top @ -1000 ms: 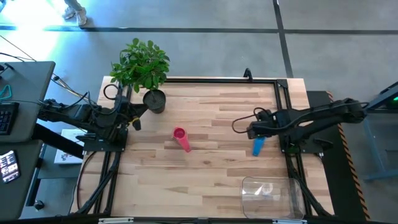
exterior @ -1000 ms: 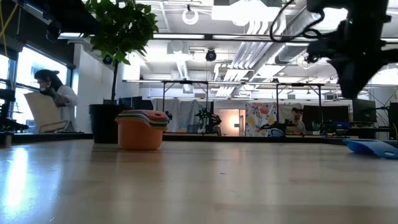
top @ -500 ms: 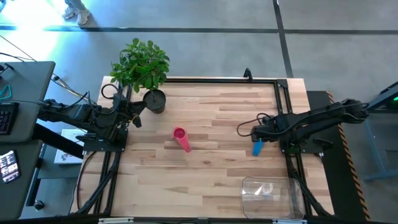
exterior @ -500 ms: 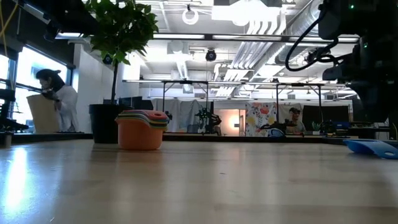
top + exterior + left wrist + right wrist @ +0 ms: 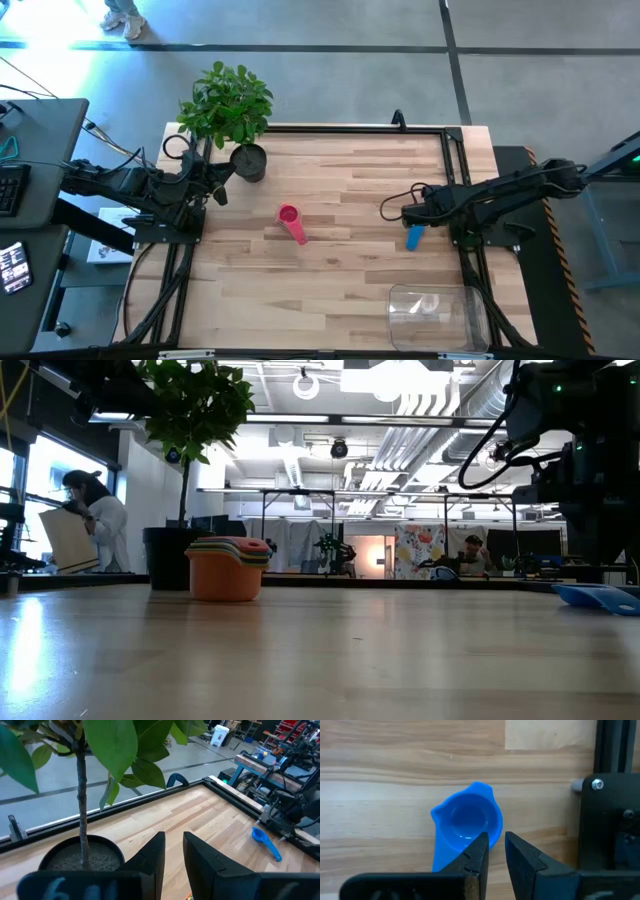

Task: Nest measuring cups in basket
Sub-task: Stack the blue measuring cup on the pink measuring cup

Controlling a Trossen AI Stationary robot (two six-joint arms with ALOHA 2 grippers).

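Step in hand: right gripper (image 5: 493, 851) lining up over the blue cup (image 5: 467, 826).
Fingers narrowly apart, holding nothing; cup lies on the table (image 5: 330, 280) near the right arm's base, basket (image 5: 438, 316) at the near edge. Left gripper (image 5: 173, 851) waits, slightly parted, by the plant pot (image 5: 248, 161). Next, likely: descend, straddle the rim, close.

A blue measuring cup (image 5: 414, 237) lies open-side up near the tabletop's right edge, a pink-topped stack of nested cups (image 5: 291, 222) stands mid-table, and the clear basket (image 5: 438, 318) sits at the front right corner.
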